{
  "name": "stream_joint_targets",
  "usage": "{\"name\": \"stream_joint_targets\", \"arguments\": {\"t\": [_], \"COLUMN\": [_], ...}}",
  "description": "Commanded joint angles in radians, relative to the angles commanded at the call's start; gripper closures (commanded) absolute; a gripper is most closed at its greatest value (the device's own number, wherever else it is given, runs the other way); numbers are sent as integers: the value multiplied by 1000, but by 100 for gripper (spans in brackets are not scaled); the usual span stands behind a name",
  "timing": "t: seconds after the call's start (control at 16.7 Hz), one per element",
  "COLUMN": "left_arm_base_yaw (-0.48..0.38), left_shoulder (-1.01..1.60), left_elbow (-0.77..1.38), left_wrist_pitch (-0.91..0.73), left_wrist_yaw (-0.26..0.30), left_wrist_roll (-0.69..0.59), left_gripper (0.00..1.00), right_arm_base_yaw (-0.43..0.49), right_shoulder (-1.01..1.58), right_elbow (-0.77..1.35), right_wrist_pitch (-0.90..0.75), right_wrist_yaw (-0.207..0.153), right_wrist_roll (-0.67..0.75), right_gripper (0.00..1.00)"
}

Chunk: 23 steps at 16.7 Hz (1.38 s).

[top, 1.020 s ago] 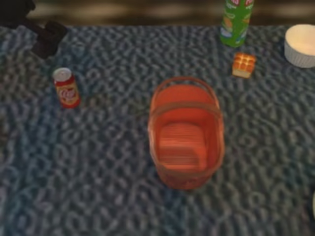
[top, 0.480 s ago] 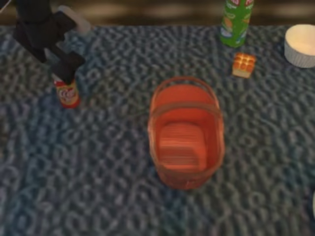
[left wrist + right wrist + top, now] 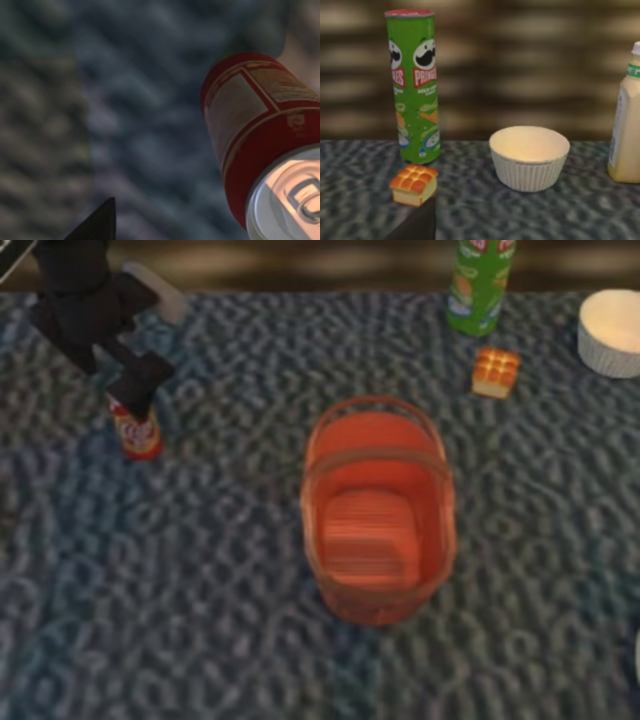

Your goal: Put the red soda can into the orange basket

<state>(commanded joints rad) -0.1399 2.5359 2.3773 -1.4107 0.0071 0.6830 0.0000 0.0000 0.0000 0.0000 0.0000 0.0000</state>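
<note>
The red soda can stands upright on the patterned cloth at the far left. My left gripper hangs right above it and hides its silver top in the top view. In the left wrist view the can fills one side, very close, lid towards the camera. One dark finger shows well apart from it, so the gripper is open. The orange basket sits in the middle with its handle arched across. My right arm is outside the top view; one of its fingers shows in its wrist view.
A tall green crisp tube stands at the back, with a small bread bun in front of it. Farther right at the back is a white bowl. Beyond the bowl, the right wrist view shows a cream bottle.
My left arm came in from the back left corner to above the can and has sunk a little lower over it. The can and basket have not moved.
</note>
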Motion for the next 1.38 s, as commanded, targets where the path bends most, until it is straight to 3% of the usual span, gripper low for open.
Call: {"name": "stream_joint_targets", "arguments": {"t": [0.36, 0.66, 1.38], "left_arm_base_yaw": [-3, -3, -3], "left_shoulder": [2, 4, 4], "left_elbow": [-163, -184, -184], "left_wrist_pitch": [168, 189, 189], "left_wrist_yaw": [0, 0, 0], "left_wrist_roll": [1, 1, 1], "left_gripper": [0, 0, 90], "right_arm_base_yaw": [0, 0, 0], "right_shoulder": [0, 0, 0], "right_elbow": [0, 0, 0], "right_wrist_pitch": [0, 0, 0], "right_wrist_yaw": [0, 0, 0], "right_wrist_roll": [0, 0, 0], "right_gripper": [0, 0, 0]}}
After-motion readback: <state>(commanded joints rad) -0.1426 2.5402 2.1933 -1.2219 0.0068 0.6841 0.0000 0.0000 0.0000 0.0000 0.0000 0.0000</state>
